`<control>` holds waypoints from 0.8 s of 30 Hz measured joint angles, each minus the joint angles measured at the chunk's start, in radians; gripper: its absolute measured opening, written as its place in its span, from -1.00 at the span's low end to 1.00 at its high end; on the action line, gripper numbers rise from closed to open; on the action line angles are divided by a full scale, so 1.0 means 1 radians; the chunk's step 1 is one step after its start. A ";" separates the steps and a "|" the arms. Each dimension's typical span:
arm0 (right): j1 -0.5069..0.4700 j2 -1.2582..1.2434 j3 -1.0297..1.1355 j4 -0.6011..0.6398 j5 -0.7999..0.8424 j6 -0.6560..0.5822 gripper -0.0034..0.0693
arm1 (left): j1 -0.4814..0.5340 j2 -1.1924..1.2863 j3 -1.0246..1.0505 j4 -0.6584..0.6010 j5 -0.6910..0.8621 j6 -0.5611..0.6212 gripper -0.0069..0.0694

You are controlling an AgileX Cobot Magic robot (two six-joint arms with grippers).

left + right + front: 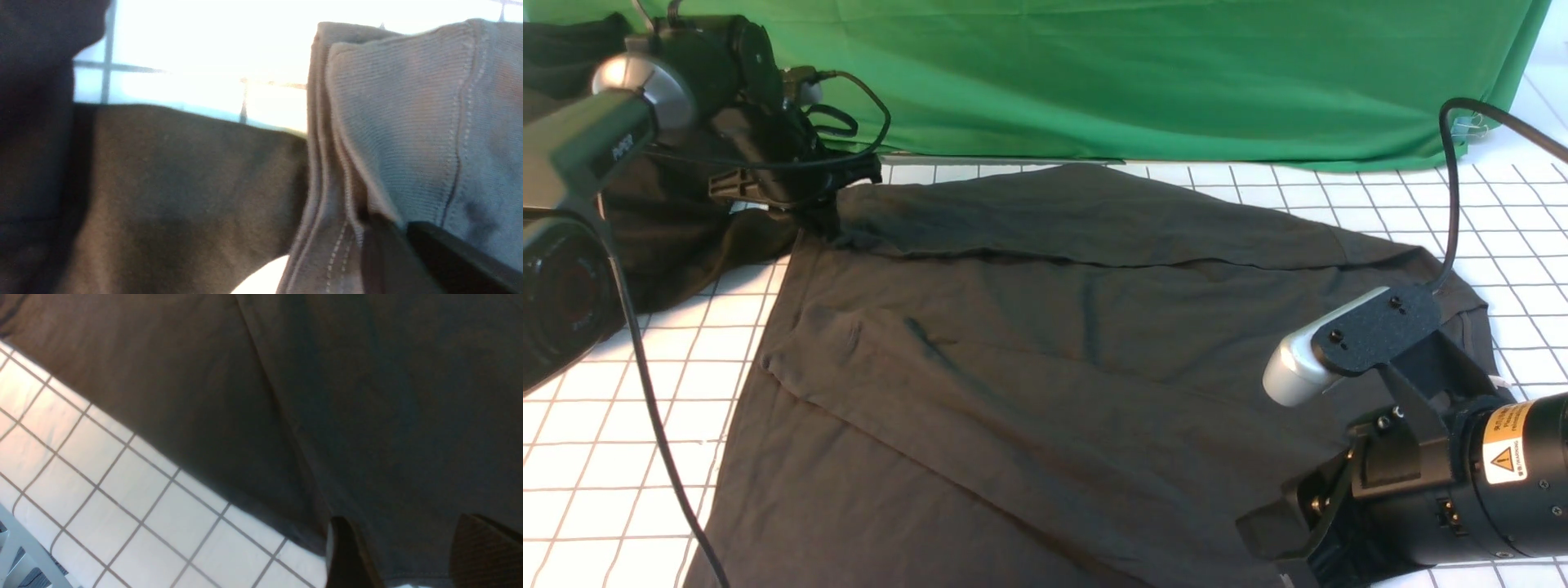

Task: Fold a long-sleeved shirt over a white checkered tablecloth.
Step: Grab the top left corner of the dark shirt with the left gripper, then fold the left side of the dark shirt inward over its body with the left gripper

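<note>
Our left arm (580,155) stretches forward on the far left, its left gripper (829,204) low, jaws pinched on a ribbed edge of the long-sleeved shirt (1045,343). Our right arm (1503,482) hovers nearside, the right gripper (412,551) with jaws standing apart.

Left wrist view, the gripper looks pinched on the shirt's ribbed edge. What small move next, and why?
Probably raise the left gripper slightly to test its hold: it appears shut on the shirt's ribbed edge at the far left corner, while the right gripper stands open at the shirt's right side, well above the tablecloth.
</note>
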 joint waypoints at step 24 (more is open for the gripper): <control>-0.002 0.000 -0.133 -0.435 -0.005 0.279 0.02 | -0.076 -0.516 0.338 -0.072 0.251 0.045 -0.81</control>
